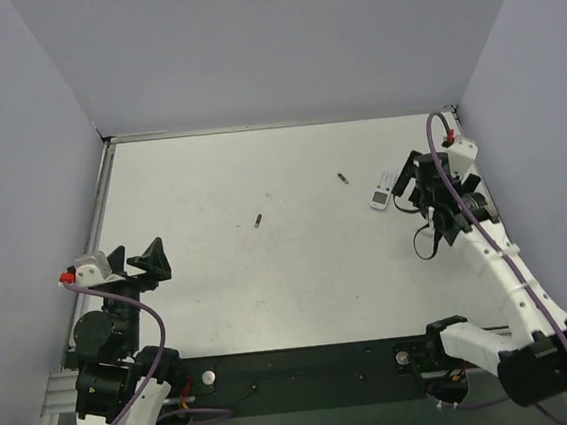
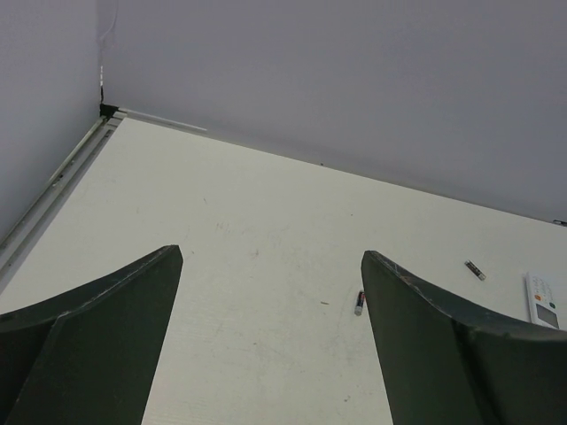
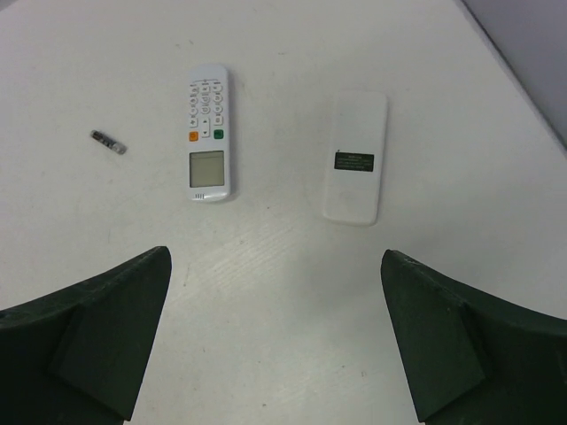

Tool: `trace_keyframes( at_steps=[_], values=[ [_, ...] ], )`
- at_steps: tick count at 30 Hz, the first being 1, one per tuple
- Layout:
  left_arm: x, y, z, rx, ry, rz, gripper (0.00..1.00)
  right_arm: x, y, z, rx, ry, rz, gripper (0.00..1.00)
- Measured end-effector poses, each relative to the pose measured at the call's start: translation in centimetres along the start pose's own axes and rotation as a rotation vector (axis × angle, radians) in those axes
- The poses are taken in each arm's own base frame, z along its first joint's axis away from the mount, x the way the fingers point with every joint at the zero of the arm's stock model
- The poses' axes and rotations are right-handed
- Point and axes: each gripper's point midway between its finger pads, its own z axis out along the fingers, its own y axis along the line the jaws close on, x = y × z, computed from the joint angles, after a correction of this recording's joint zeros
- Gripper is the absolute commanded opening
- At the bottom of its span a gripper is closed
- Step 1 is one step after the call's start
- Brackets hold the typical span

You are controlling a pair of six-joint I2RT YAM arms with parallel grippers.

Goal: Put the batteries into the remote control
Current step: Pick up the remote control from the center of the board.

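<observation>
left pincer (image 2: pixel 270 255): wide open, holding nothing, by the left edge of the counter (image 1: pixel 322 299), toward the near left corner.
right pincer (image 3: pixel 275 252): wide open, holding nothing, by the right edge, toward the far right corner.
remote control (image 3: pixel 209 133): lies flat, buttons up, just in front of the right pincer.
white cover (image 3: pixel 355 158): flat beside the remote control, not touching it.
first battery (image 1: pixel 342 178): near the remote control, on its left.
second battery (image 1: pixel 258 220): alone in the middle of the counter, well apart from both pincers.

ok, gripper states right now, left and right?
Left gripper: open, holding nothing.
Right gripper: open, holding nothing.
</observation>
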Motion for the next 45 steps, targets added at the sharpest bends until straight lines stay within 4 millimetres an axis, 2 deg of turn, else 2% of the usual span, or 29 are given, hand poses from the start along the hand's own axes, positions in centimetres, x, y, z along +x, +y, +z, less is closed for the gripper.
trace_keyframes(
  at_steps=[5,8,14,17,21,27,33,34,37,38,41,45],
  values=[
    [-0.1,-0.3,-0.2,0.019,-0.006,-0.005,0.93,2.4,-0.1,6.8,0.109,0.23,0.063,1.0],
    [-0.3,-0.5,-0.4,0.027,-0.012,-0.008,0.93,4.2,1.4,10.0,0.114,0.349,0.046,0.98],
    [-0.5,-0.5,-0.6,0.032,-0.022,-0.011,0.94,7.3,5.1,15.4,0.069,0.51,0.026,0.92],
    [-0.5,-0.5,-0.6,0.03,-0.023,-0.01,0.93,8.7,6.3,17.8,0.06,0.561,0.012,0.88],
    [-0.5,-0.4,-0.7,0.03,-0.024,-0.01,0.93,10.4,7.0,19.5,0.055,0.61,-0.006,0.82],
    [-0.5,-0.4,-0.7,0.03,-0.024,-0.009,0.93,11.2,7.8,21.0,0.054,0.638,-0.032,0.7],
    [-0.6,-0.4,-0.7,0.03,-0.025,-0.009,0.94,12.4,7.4,21.3,0.067,0.673,-0.063,0.47],
    [-0.6,-0.4,-0.7,0.03,-0.025,-0.009,0.93,12.5,7.3,21.3,0.07,0.678,-0.067,0.39],
    [-0.6,-0.5,-0.7,0.031,-0.024,-0.009,0.93,12.8,7.1,21.1,0.069,0.685,-0.081,0.24],
    [-0.5,-0.5,-0.7,0.034,-0.024,-0.01,0.93,12.8,7.1,21.0,0.068,0.681,-0.08,0.23],
    [-0.4,-0.9,-0.6,0.053,-0.016,-0.012,0.93,13.4,6.7,19.9,0.064,0.669,-0.094,0.17],
    [0.6,-2.2,-0.2,0.114,0.032,-0.021,0.93,15.1,6.5,15.2,0.026,0.673,-0.151,0.11]
  ],
)
